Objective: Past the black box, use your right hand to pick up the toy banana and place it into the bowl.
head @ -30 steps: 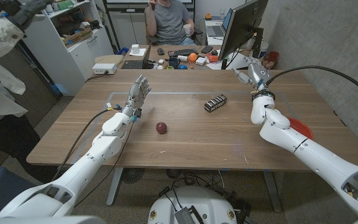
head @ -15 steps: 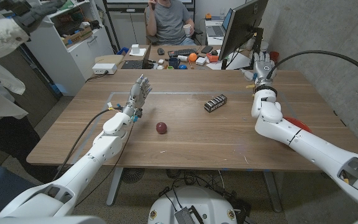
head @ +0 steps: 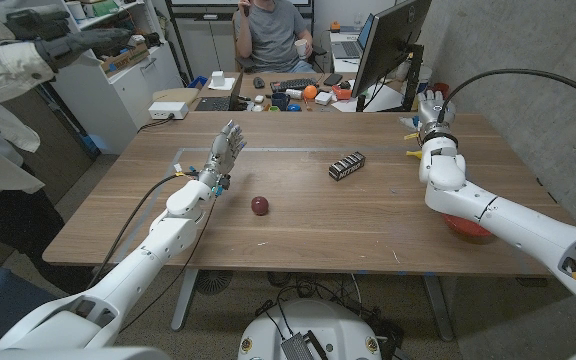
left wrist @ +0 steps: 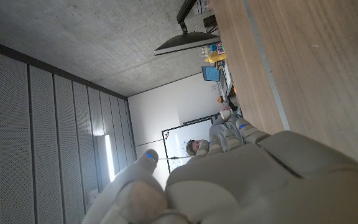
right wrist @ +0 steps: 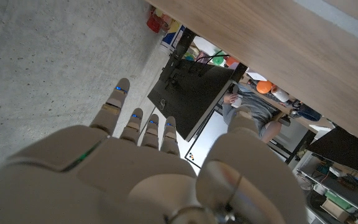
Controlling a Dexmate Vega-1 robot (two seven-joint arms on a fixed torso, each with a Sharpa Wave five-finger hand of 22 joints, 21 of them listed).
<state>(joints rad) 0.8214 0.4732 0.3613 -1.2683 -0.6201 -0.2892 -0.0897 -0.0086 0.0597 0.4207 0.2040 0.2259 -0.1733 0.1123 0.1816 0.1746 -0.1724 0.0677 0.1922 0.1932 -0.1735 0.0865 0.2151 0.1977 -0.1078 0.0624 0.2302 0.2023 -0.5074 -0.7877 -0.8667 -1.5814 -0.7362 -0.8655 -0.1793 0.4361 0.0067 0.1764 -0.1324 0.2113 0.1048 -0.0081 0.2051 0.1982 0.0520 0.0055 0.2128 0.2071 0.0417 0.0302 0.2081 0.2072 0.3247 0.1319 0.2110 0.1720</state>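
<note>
The black box lies right of the table's middle. Past it, by the far right edge, my right hand is held up with fingers straight and apart, holding nothing; the right wrist view shows those fingers spread towards a monitor. A small yellow bit, perhaps the toy banana, lies just left of that hand; it is too small to tell. The red bowl sits at the right edge, mostly hidden under my right forearm. My left hand stands open, palm upright, at the left middle, also seen from behind.
A dark red ball lies near the table's centre. A monitor stands just behind the far right corner. One person sits at a cluttered desk behind the table. Another person's white sleeve reaches in at the upper left.
My right arm has swung right and farther back, and its forearm now covers most of the red bowl. The left hand, box and ball have not moved.
</note>
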